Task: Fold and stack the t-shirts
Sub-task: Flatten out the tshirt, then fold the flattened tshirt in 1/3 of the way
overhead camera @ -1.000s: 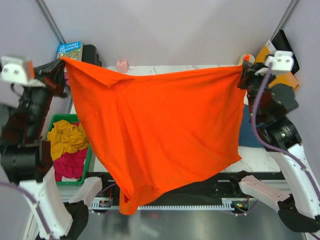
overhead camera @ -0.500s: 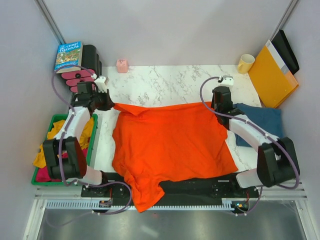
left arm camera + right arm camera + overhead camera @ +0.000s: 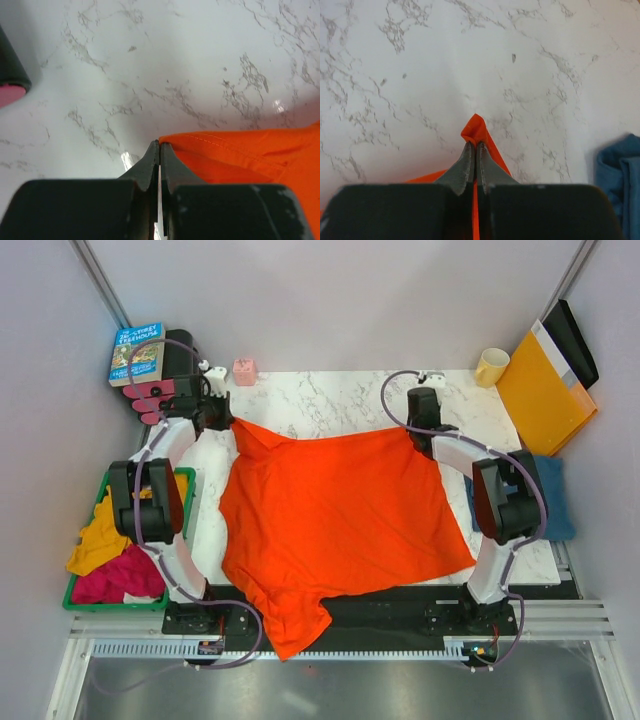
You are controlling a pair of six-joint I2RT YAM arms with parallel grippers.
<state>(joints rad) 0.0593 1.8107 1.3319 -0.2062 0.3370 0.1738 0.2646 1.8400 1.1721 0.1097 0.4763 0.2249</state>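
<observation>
Changed since a second ago: the orange-red t-shirt (image 3: 340, 510), then hung in the air between raised arms, now lies spread on the tabletop (image 3: 330, 395). Since half a second ago its far edge has shifted towards the top of the frame.

- Orange-red t-shirt: flat across the middle of the marble tabletop and lightly wrinkled. Its lower end hangs over the near edge onto the black rail at the bottom of the frame.
- Left hand (image 3: 228, 418): upper left of the cloth, fingers closed on the shirt's far left corner. The left wrist view shows the hand (image 3: 159, 146) pinched tight on the stitched hem of the shirt (image 3: 250, 155), low over the marble (image 3: 175, 60).
- Right hand (image 3: 417, 428): upper right of the cloth, fingers closed on the far right corner. The right wrist view shows the hand (image 3: 474, 146) clamping a small peak of the shirt (image 3: 476, 126) that stands up just beyond the tips, with marble (image 3: 420, 60) behind.
- Denim-blue t-shirt (image 3: 555, 502): folded at the right edge of the tabletop, partly hidden by the right arm. It is apart from the orange-red one, and shows at the lower right of the right wrist view (image 3: 620, 165).
- Yellow mug (image 3: 491, 366): far right corner of the tabletop.
- Orange-yellow envelope (image 3: 545, 390): leaning at the right, beside the mug.
- Book (image 3: 137, 348): upper left, off the tabletop.
- Small pink object (image 3: 244, 371): far edge of the tabletop, left of centre.
- Green bin (image 3: 184, 502): left of the tabletop, holding yellow and magenta cloth.
</observation>
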